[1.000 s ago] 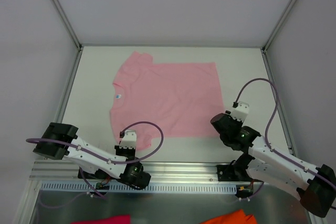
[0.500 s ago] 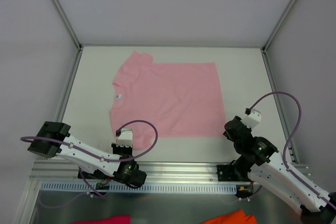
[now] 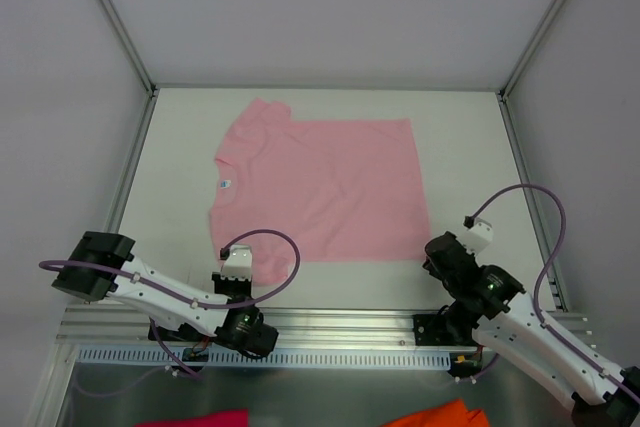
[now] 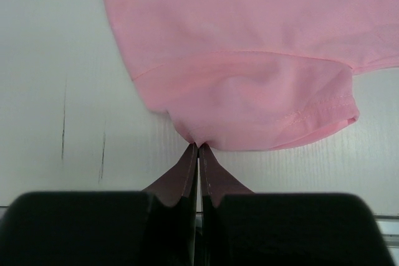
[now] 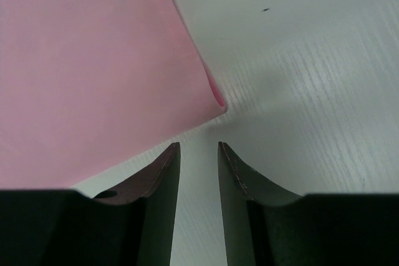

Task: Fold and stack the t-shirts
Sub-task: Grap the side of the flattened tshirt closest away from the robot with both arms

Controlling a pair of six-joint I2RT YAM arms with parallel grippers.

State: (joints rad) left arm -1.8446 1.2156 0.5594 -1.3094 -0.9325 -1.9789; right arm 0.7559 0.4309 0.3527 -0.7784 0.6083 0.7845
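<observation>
A white table (image 3: 470,137) fills the enclosure, shut in on three sides by plain pale grey walls (image 3: 330,7). Aluminium posts (image 3: 112,17) rise at the two far corners. A metal rail (image 3: 340,327) runs along the table's near edge. Below it lies a brushed metal floor (image 3: 320,392) with a magenta scrap (image 3: 200,419) and an orange scrap (image 3: 440,414). The light is soft and even, and faint scratches (image 4: 63,119) mark the tabletop.

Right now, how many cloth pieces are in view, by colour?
Light pink t-shirt: 1
Magenta cloth scrap: 1
Orange cloth scrap: 1
Total: 3
</observation>
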